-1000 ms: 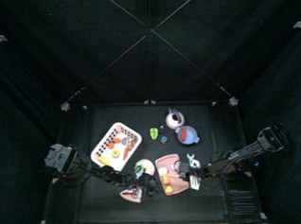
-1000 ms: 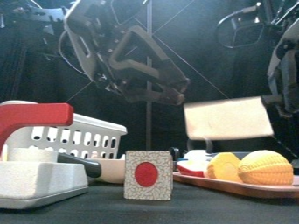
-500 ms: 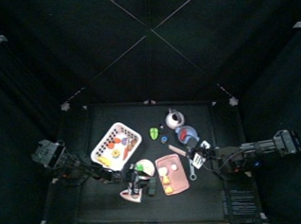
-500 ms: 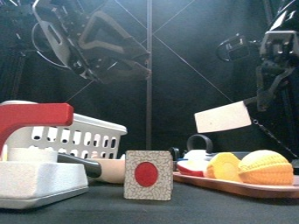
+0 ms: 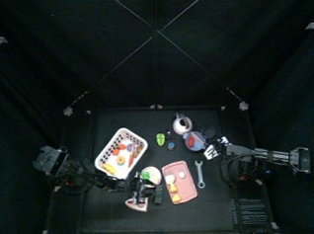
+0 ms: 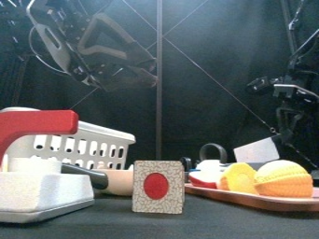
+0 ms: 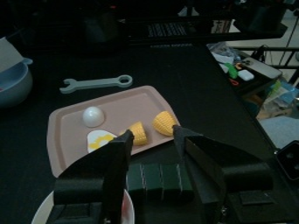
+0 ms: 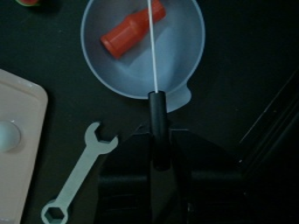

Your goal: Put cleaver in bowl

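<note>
One cleaver (image 8: 156, 54), gripped edge-on by the right pincer (image 8: 158, 109), hangs over the one bowl (image 8: 117, 66) far right; left pincer (image 7: 149, 149) open just short of one pink tray (image 7: 65, 131). Black counter (image 5: 217, 200), black curtains.

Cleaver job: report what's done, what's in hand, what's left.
Done: the right hand has the cleaver gripped by its black handle and carried over the bowl. In hand: the blade hangs edge-on above the bowl's inside, beside a red item already lying there. Left: lower and release it; it is not yet resting in the bowl. The left hand is open just short of the pink tray.
</note>
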{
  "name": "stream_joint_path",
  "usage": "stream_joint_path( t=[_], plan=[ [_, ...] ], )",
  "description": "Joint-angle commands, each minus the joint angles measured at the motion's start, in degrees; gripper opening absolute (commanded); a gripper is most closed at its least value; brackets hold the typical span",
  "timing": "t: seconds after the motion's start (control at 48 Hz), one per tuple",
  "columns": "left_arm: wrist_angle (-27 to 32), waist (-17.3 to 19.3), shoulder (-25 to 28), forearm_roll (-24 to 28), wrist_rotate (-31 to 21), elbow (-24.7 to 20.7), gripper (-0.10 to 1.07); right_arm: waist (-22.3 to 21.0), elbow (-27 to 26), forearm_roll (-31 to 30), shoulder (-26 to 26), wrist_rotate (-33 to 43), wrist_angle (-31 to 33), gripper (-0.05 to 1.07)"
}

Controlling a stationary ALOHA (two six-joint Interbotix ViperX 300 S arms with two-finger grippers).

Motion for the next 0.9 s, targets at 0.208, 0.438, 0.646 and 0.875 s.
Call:
stream_joint_path(
  t=[0.208, 0.438, 0.646, 0.875],
  plan=[
    [-0.62, -0.18, -0.53, 0.00, 0.09, -0.44, 0.80, -1.76, -0.18, -0.53, -0.44, 0.18, -2.64, 0.60],
    [-0.62, -0.09, -0.53, 0.00, 0.09, -0.35, 0.80, -1.76, 0.26, -0.35, -0.53, 0.26, -2.46, 0.74],
    [-0.62, -0.09, -0.44, 0.00, 0.09, -0.35, 0.80, -1.76, 0.18, -0.26, -0.70, 0.26, -2.37, 0.79],
    [-0.62, -0.09, -0.44, 0.00, 0.09, -0.09, 0.80, -1.14, -0.09, -0.53, -1.58, 0.26, -3.16, 0.79]
  ],
)
